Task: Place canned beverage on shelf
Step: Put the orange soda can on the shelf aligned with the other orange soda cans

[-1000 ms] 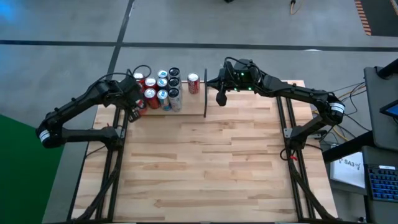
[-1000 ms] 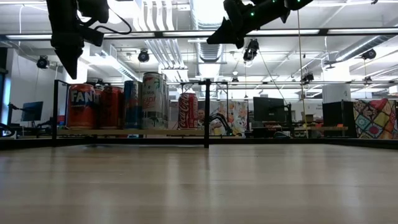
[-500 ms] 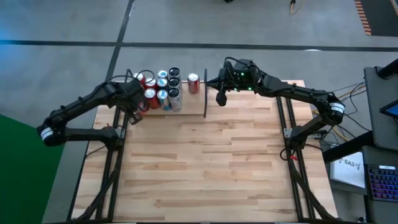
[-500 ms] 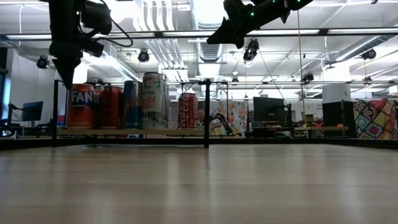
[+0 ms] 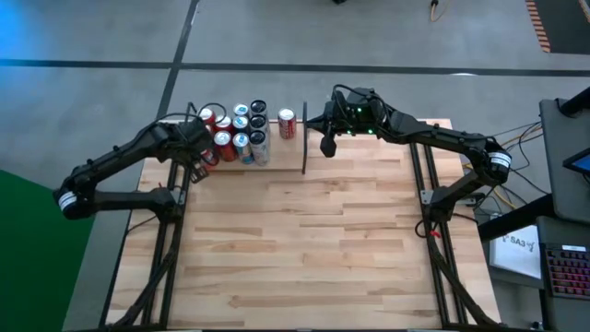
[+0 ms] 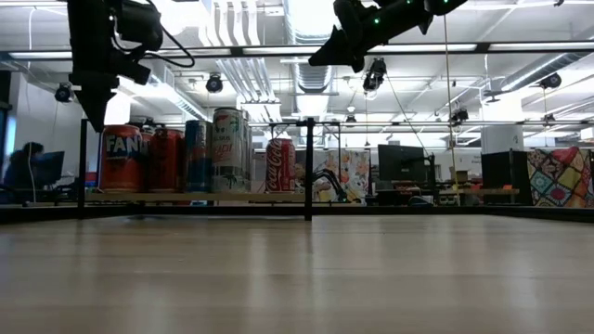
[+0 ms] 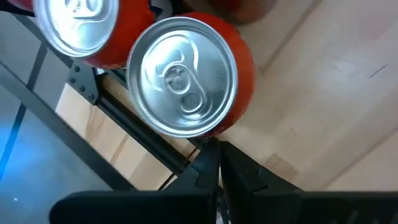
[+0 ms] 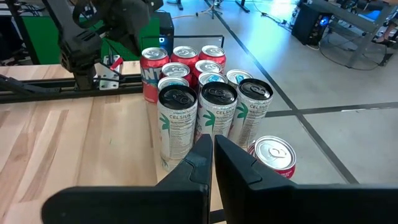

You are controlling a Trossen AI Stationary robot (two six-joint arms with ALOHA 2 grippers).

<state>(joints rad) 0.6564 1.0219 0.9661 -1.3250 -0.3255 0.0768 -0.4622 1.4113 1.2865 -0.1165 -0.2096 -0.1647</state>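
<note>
High view: shelf with clustered cans, lone red can alongside.

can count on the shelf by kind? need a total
Celsius cans: 3
Blue cans: 3
Red cans in the cluster: 5
Coke can, standing apart from the cluster: 1
Total: 12 (the back rows are partly hidden, so the red count is a best read)
</note>
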